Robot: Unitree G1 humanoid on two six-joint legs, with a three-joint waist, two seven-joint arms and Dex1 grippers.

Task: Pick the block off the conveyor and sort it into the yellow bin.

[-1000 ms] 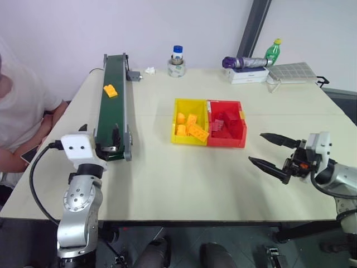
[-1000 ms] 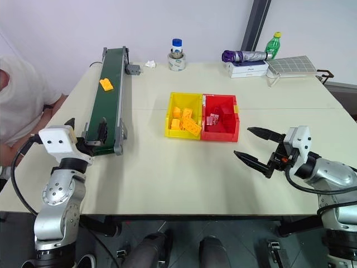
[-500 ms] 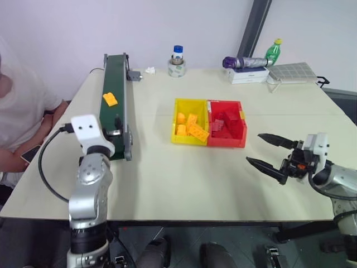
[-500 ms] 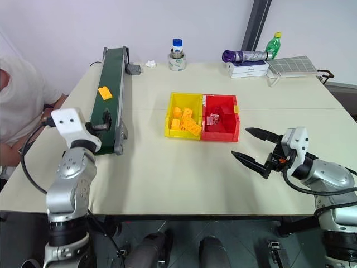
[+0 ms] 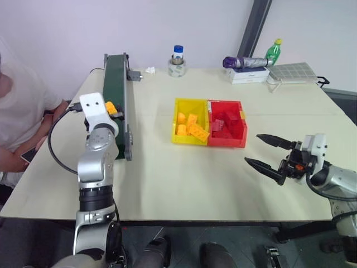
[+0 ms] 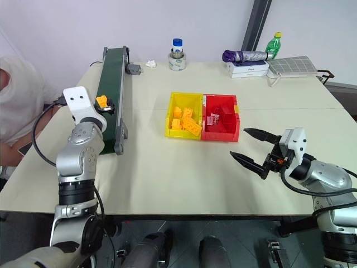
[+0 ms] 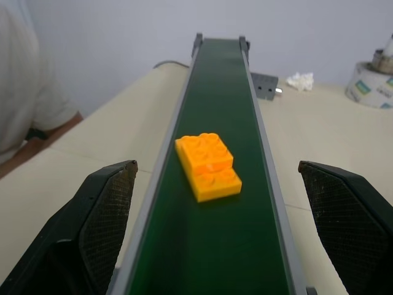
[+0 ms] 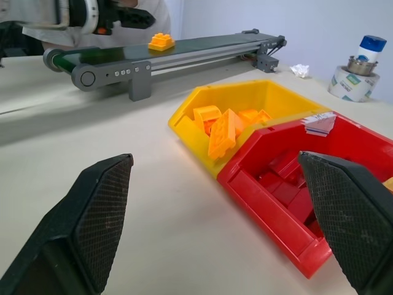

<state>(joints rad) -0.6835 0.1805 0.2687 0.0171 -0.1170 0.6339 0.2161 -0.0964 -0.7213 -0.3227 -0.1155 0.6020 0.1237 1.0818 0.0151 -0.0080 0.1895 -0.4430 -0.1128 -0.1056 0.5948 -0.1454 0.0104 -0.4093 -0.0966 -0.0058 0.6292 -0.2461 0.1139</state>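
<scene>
The block [image 7: 207, 166], an orange-yellow brick, lies flat on the dark green belt of the conveyor [image 5: 115, 78] along the table's left side. My left gripper [image 7: 215, 165] hovers level over the belt's near end, open, one finger [image 7: 104, 209] outside each rail and the block just ahead between the tips. The yellow bin [image 5: 175, 120] stands mid-table with several orange bricks inside. My right gripper [image 5: 252, 148] is open and empty above the table, to the right of the bins. From its wrist I see the block [image 8: 161, 41] far off on the belt.
A red bin [image 5: 226, 142] holding red bricks is joined to the yellow one's right side. A tape roll with a bottle [image 5: 177, 64], a green bottle [image 5: 273, 50] and a grid tray [image 5: 293, 71] line the far edge. A person [image 5: 22, 111] sits left of the table.
My left arm has reached forward over the belt's near end toward the block. The block has ridden along the belt toward me. The right gripper has stayed put.
</scene>
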